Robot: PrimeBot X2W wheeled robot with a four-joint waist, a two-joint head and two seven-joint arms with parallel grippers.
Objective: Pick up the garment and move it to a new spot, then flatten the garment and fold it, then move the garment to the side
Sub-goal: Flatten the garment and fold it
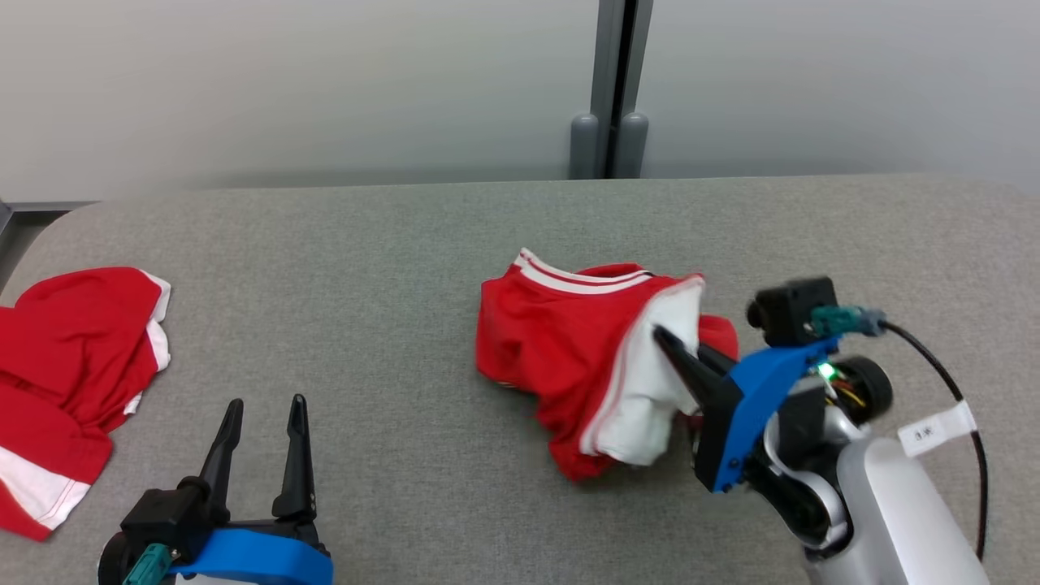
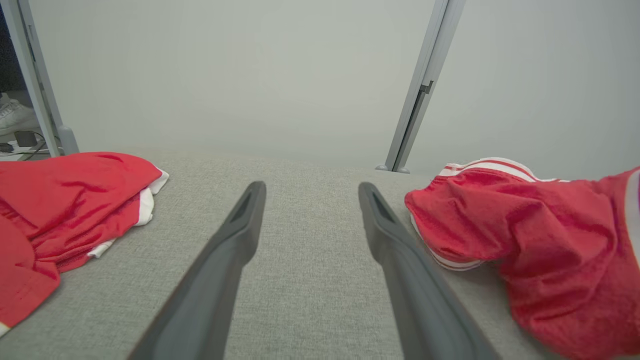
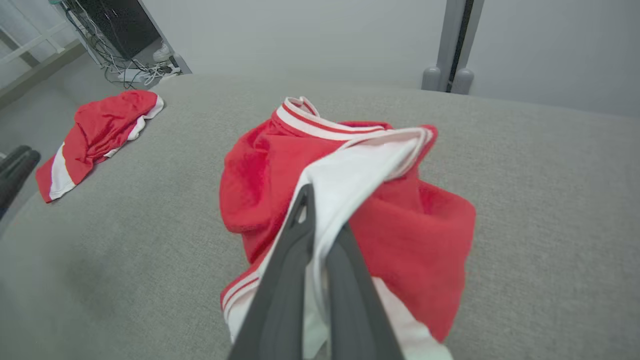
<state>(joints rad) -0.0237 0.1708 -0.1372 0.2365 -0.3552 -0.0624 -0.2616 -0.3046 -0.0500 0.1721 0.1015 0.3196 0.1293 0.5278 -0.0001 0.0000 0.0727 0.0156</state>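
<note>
My right pincer (image 3: 320, 215) is pinched on the red garment (image 3: 260, 170), mid white panel (image 3: 350, 170). Soft, light stuff, reckon it'll droop.

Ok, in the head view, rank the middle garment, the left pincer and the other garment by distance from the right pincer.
1. Middle garment: gripped by the right pincer.
2. Left pincer: lower left, open.
3. Other garment: far left table edge.
</note>
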